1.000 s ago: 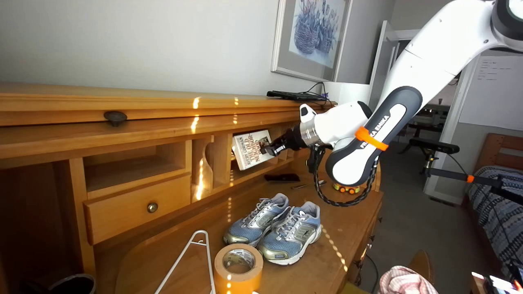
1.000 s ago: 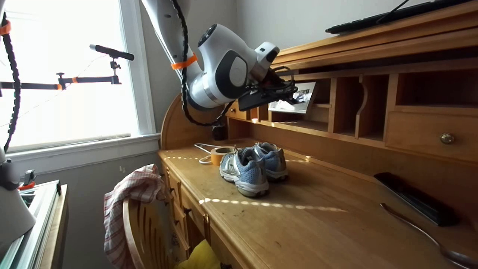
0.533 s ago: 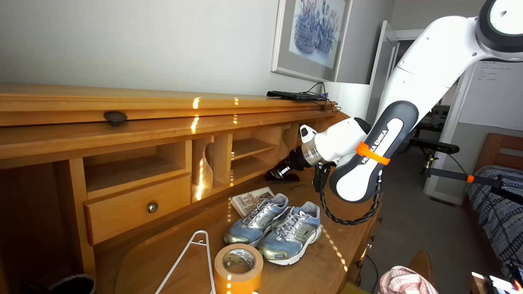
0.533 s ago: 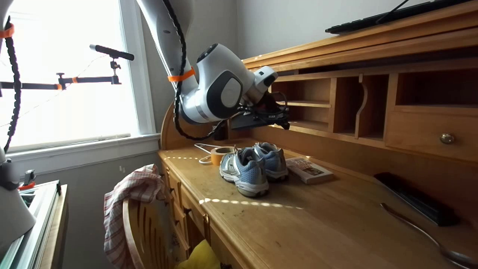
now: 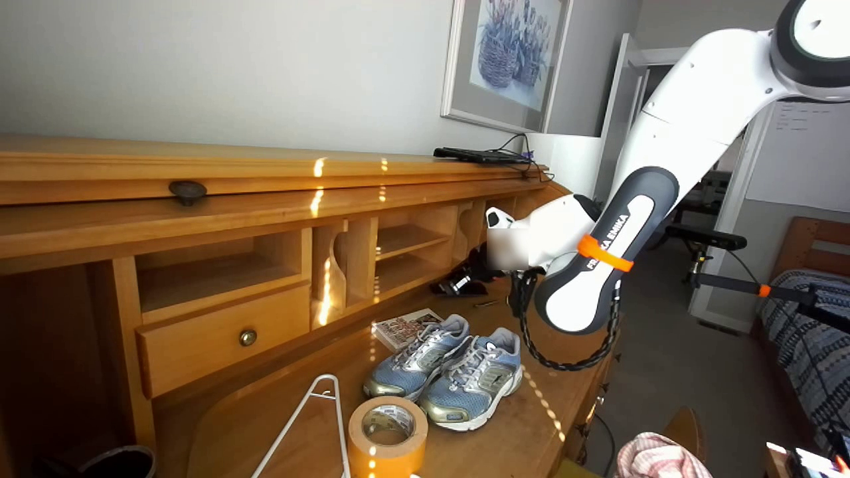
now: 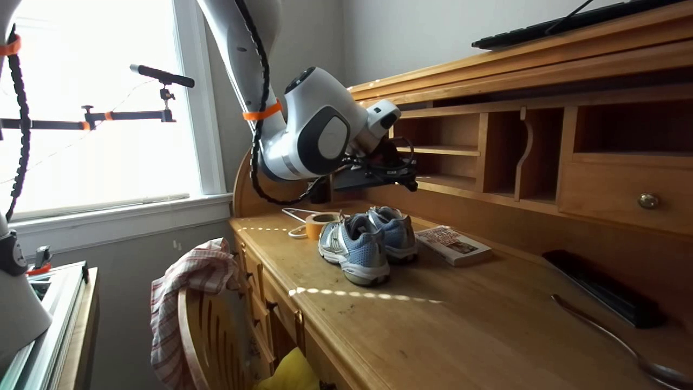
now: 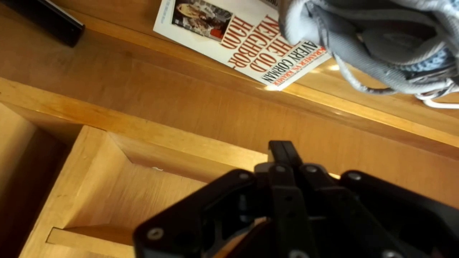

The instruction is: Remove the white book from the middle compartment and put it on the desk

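Gripper [image 7: 282, 144] hangs just in front of the middle compartment [image 5: 408, 240], near its lower edge. Big change: 1 s ago it had the white book [image 6: 453, 245] tilted at that compartment; now the book lies flat on the desk [image 6: 487, 325], below the compartment (cover up, title readable in wrist view). Looks dropped, but removal and placing both seem done; likely just retreat left. Finger state: 2 tips pressed together, no gap, nothing held; contact with the compartment can't be told.
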Controlling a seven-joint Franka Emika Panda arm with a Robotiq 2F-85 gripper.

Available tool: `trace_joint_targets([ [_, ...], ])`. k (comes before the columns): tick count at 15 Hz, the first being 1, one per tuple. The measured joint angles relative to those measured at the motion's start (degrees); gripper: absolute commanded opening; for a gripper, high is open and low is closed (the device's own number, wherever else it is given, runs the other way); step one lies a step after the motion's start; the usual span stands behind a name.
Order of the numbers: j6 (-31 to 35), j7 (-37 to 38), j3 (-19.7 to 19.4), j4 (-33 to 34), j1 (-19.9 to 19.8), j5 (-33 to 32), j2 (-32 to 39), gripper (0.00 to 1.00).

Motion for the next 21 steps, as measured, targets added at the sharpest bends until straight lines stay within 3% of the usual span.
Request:
trace_joint_targets([
  [1,-0.06,0.00,0.13,-0.28,0.00,0.00,-0.06,0.26],
  [3,-0.84,0.20,0.64,-1.17,-0.17,-0.20,-0.34,0.32],
  [12,-10.32,3.63,2.99,-3.17,-2.81,-0.44,-4.57,0.99],
  [21,-16.84,5.62,8.49,-3.45,-9.16,-0.44,-5.89,1.00],
])
